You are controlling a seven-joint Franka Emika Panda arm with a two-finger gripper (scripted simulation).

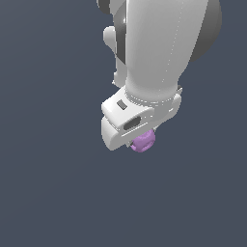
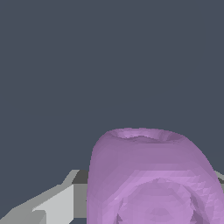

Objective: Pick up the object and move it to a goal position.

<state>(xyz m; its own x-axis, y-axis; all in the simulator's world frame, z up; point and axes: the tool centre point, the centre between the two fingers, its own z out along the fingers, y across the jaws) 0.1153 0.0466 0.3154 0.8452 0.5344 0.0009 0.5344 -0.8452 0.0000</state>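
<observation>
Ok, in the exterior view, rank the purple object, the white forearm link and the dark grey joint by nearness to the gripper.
1. The purple object, right at the gripper, under its hand.
2. The white forearm link, directly above.
3. The dark grey joint, top, exterior view's right.

The exterior view is looking from off the arm at close range, with the white, smooth-shelled robot arm filling the upper middle of the picture against a plain dark grey-blue background. The wrist view is sitting very near the small, matte, light-purple rounded lump, which is taking up much of its picture. Both views are sharing that lump and parts of the white hand beside it.
</observation>
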